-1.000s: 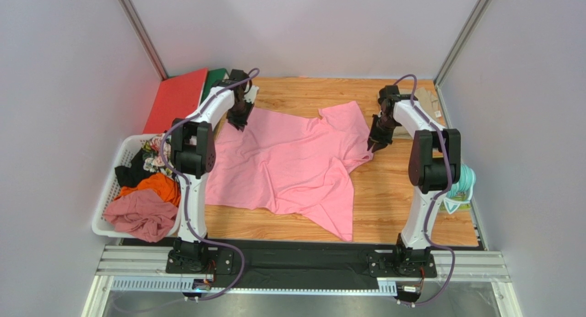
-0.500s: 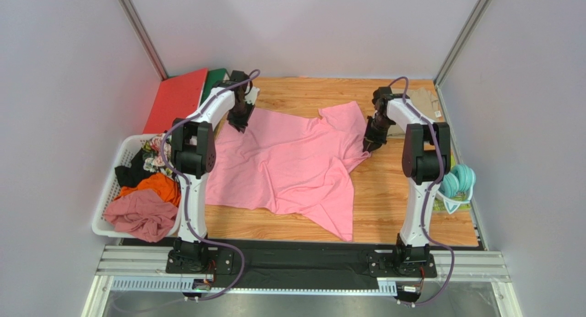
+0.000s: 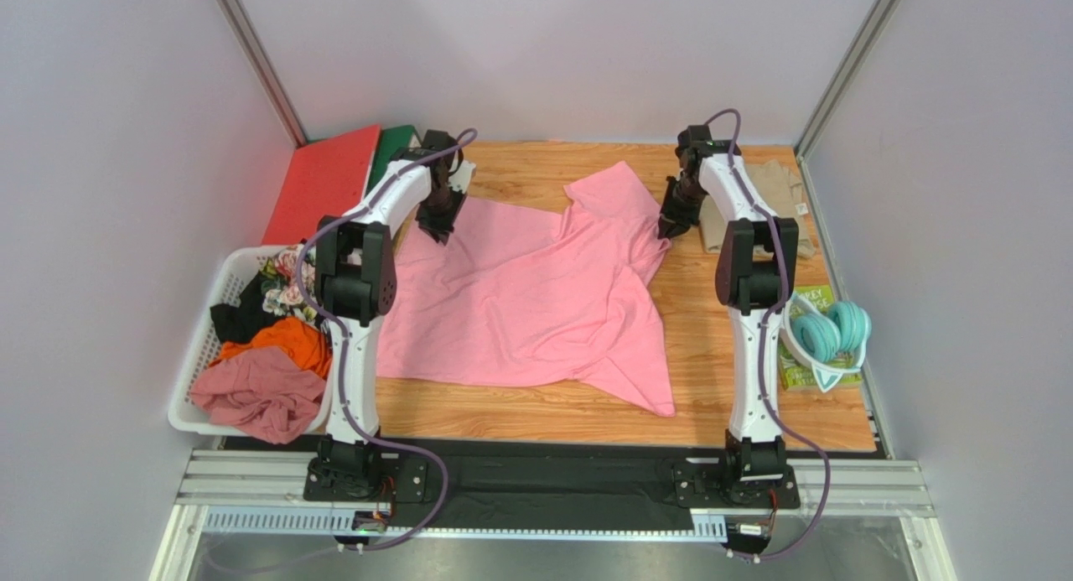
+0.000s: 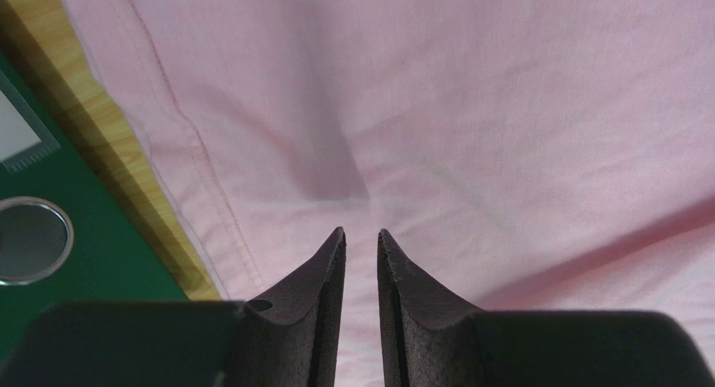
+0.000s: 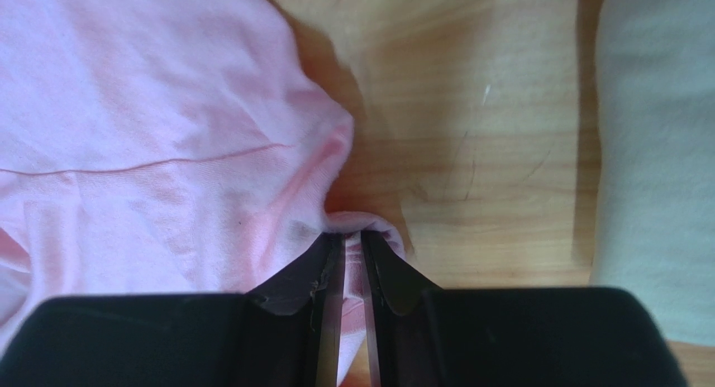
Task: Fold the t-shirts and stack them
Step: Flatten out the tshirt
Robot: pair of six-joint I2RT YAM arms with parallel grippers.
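One pink tee (image 3: 529, 292) spread on bench (image 3: 705, 355), one beige tee (image 3: 775, 185) right of it. Right hand pinches its far-right edge; left hand is just above its far-left hem, nearly closed.

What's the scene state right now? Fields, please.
shirt: pink t-shirt, unfolded and rumpled on the wooden table
left hand: nearly shut at the shirt's far-left hem; grip unclear
right hand: shut on the shirt's far-right edge
second shirt: beige t-shirt, far-right corner
basket: white basket of clothes, left side
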